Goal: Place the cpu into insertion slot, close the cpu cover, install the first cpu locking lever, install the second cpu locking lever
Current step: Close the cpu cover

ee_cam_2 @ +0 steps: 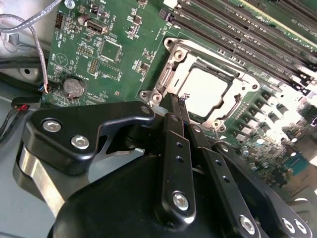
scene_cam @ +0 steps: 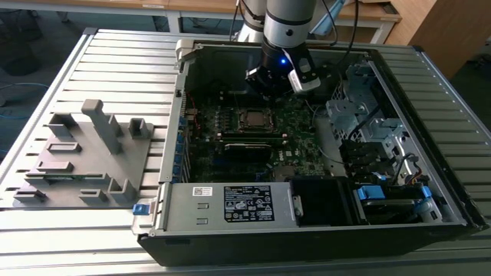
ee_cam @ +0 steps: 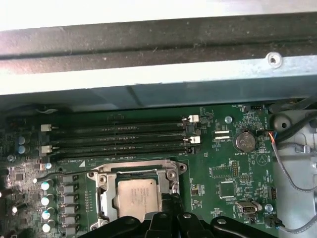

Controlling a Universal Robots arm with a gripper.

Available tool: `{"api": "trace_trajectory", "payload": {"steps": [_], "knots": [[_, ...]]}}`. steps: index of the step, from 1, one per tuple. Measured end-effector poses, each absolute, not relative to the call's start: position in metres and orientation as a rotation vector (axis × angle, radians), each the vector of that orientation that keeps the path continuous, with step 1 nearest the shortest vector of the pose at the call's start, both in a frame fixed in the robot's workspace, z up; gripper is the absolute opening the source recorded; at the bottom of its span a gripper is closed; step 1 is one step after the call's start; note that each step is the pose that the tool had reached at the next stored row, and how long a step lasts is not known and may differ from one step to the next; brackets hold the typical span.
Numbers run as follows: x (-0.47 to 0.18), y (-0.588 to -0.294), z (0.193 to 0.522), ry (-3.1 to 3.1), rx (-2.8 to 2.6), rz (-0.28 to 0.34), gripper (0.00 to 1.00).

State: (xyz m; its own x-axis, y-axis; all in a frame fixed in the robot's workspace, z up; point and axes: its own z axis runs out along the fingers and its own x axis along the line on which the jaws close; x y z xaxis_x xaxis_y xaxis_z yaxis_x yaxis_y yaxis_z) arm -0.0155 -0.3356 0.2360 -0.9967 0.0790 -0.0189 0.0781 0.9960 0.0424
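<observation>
**Closed gripper tip at the corner of a loaded CPU socket**

The gripper [ee_cam_2: 177,102] has its fingers pressed together with no gap showing and nothing bulky between them. I cannot tell whether something thin is nipped at the very tip.

The cpu [ee_cam_2: 204,90] lies flat inside the insertion slot [ee_cam_2: 173,45], with its pale metal top facing up. The cpu cover [ee_cam_2: 170,75] looks to be down over it, its silvery frame ringing the chip and the chip showing through the window. I cannot make out whether either locking lever is latched.

Key relation: in the second wrist view the fingertips [ee_cam_2: 172,110] end right at one corner of the socket, just beside the cover frame. Contact cannot be confirmed. The chip lies to the right of the tips in that view, off to the side of the line the fingers point. The first wrist view agrees: the dark finger ends come up against one side edge of the chip, and the memory slots [ee_cam: 119,136] run parallel to the socket's far edge.

In the exterior view the gripper hangs at upper centre of the frame, inside the open computer case [scene_cam: 253,247]. The socket sits at mid-frame, just below the gripper and a little toward the exterior view's left. There is only one arm, and it is already on top of the work area, close to the green motherboard [ee_cam_2: 114,29].

My read is that chip placement and cover closing are done, and the gripper is working at the socket's edge hardware.
</observation>
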Motion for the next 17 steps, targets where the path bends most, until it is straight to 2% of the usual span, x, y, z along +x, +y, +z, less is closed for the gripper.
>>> {"api": "trace_trajectory", "payload": {"steps": [17], "knots": [[-0.0163, -0.3357, 0.2356, 3.127, 0.123, 0.063, 0.10]]}}
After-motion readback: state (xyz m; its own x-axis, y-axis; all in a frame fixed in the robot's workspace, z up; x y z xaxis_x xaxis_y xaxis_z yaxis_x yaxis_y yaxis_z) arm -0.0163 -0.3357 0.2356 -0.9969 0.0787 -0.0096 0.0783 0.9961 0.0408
